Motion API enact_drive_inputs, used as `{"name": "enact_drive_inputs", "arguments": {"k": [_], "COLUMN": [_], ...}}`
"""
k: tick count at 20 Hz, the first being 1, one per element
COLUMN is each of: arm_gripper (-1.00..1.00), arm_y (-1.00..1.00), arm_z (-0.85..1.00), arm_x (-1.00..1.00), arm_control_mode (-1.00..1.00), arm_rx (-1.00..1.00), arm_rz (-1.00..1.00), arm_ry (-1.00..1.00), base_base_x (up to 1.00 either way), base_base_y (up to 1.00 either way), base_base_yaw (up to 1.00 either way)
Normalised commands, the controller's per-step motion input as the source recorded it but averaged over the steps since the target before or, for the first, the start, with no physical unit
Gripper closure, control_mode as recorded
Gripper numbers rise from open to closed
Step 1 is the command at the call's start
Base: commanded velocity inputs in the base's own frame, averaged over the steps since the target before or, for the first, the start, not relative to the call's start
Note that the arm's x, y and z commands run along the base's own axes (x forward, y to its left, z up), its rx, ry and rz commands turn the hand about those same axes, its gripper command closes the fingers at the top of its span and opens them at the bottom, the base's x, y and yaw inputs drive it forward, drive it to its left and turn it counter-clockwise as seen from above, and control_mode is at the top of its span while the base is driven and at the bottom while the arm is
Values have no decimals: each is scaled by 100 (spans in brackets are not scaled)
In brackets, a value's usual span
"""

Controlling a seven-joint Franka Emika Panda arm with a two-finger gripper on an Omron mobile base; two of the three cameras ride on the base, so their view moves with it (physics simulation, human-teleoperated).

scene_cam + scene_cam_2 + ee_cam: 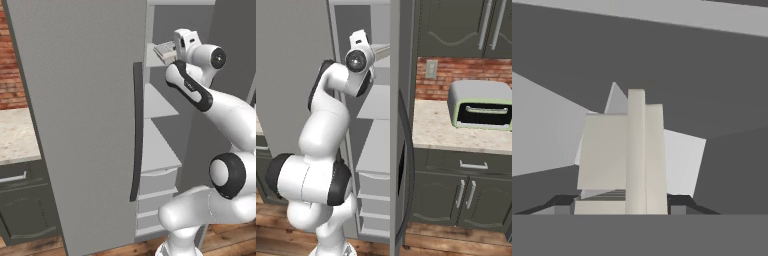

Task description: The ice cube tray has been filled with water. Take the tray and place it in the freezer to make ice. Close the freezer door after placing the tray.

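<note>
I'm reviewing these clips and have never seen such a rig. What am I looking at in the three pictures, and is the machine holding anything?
It is a white robot arm on a driving base, in a rendered kitchen. Two pictures come from cameras on the base, behind the arm to its left and right; the third looks along its hand. The arm reaches into the open freezer, between white shelves. The hand is shut on the pale ice tray, held up near the upper shelf. The freezer door stands open. On the counter to the right sits a green toaster oven.
</note>
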Motion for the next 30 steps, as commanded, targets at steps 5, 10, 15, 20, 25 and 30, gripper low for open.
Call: {"name": "enact_drive_inputs", "arguments": {"k": [5,10,15,20,25,30], "arm_gripper": [100,100,100,100,100,100], "arm_y": [-7,-4,-4,-16,-31,-19], "arm_z": [0,0,-4,-10,-14,-11], "arm_x": [39,42,43,47,58,75], "arm_control_mode": [-100,-100,-100,-100,-100,-100], "arm_rx": [0,0,0,0,0,0], "arm_rz": [0,1,2,5,7,5], "arm_ry": [2,1,1,0,0,0], "base_base_x": [0,0,0,0,0,0], "base_base_y": [0,0,0,0,0,0], "base_base_yaw": [0,0,0,0,0,0]}}
